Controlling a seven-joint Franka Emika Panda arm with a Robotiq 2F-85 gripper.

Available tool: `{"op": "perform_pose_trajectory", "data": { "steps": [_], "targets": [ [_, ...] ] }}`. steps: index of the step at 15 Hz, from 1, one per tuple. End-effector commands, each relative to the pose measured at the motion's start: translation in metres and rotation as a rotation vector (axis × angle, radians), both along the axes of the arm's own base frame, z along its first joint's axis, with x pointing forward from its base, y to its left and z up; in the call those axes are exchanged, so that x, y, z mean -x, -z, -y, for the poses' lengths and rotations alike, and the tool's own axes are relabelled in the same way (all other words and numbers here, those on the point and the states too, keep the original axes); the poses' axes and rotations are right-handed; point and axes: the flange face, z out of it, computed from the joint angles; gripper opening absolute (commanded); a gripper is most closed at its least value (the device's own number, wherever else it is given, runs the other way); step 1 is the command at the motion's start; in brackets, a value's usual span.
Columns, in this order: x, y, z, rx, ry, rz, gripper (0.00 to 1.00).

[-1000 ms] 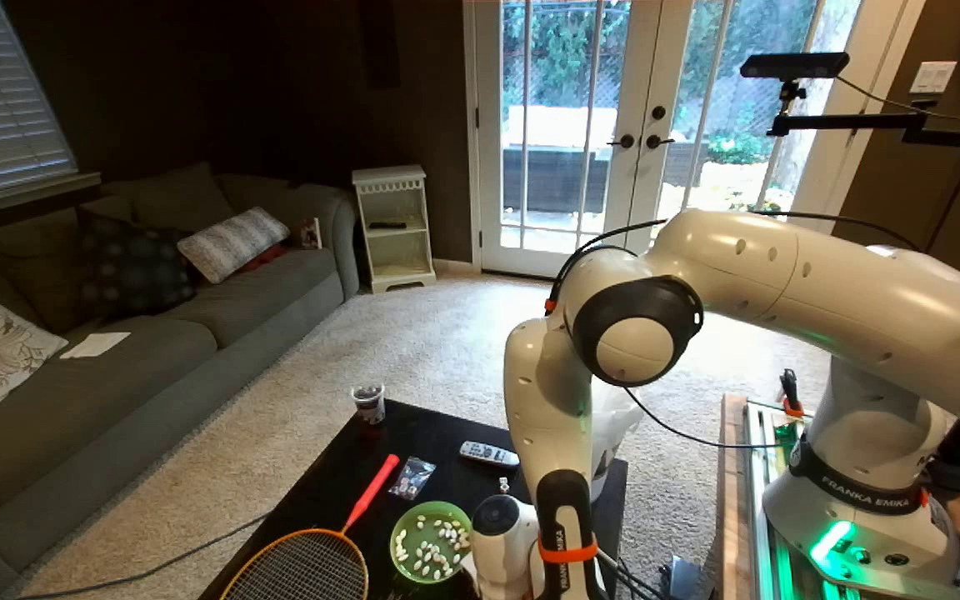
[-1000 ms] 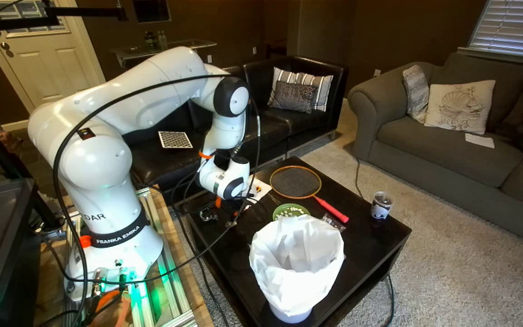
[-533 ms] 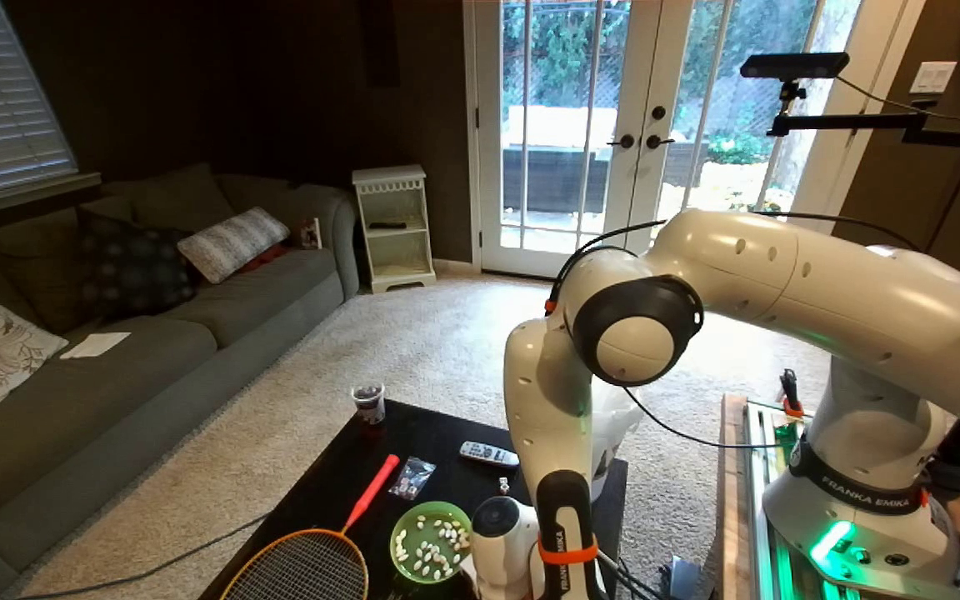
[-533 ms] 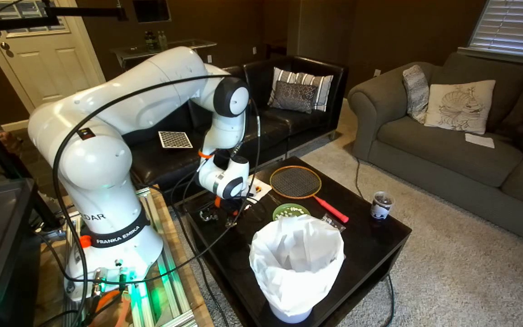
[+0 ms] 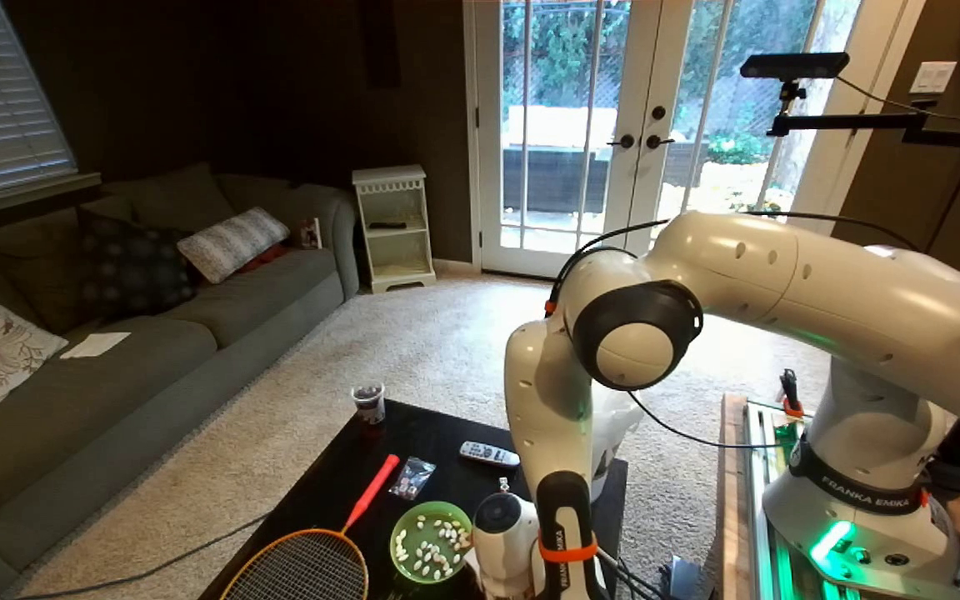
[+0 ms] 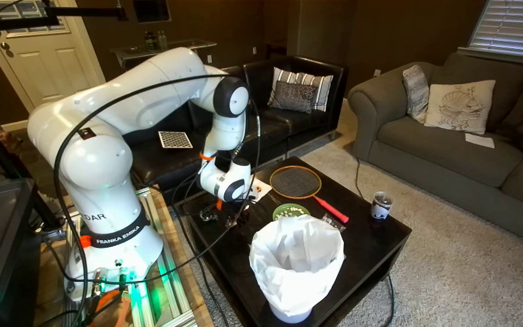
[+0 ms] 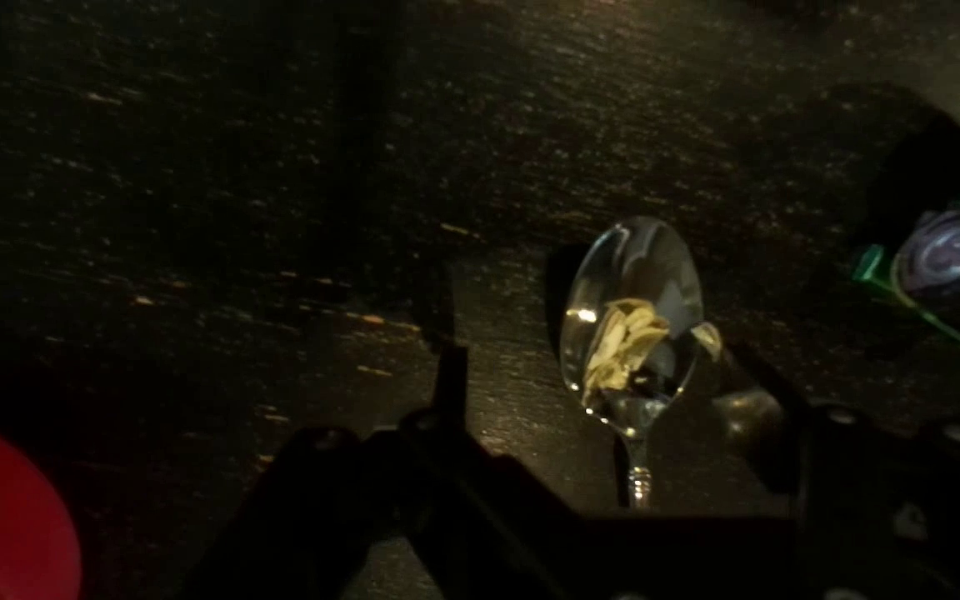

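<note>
In the wrist view a shiny metal spoon lies on the dark tabletop, its bowl pointing up the picture. Pale yellowish shapes show in the bowl; whether they lie in it or are reflected, I cannot tell. My gripper stands open, one finger left of the spoon and the other on its right, with a visible gap on the left side. Whether the right finger touches is unclear. The gripper's own body hides the lower handle. In both exterior views the fingers are hidden or lost against the dark table.
A red rounded thing and a purple-and-green thing flank the spoon. Also on the table are a green bowl of white pieces, a racket, a remote, a cup and a white lined bin.
The arm has shifted only very slightly, its wrist sitting a touch lower in an exterior view. How the jaws stood earlier cannot be made out. The objects on the table have not moved.
</note>
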Motion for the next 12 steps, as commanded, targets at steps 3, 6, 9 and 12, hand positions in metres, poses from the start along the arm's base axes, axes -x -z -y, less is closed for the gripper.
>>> {"op": "perform_pose_trajectory", "data": {
  "steps": [3, 6, 9, 12],
  "targets": [
    [0.002, 0.014, 0.009, 0.031, 0.035, 0.026, 0.92],
    [0.003, 0.018, 0.011, 0.031, 0.048, 0.030, 0.98],
    [0.004, 0.021, 0.013, 0.032, 0.061, 0.031, 1.00],
    [0.006, 0.023, 0.015, 0.032, 0.073, 0.025, 1.00]
  ]
}}
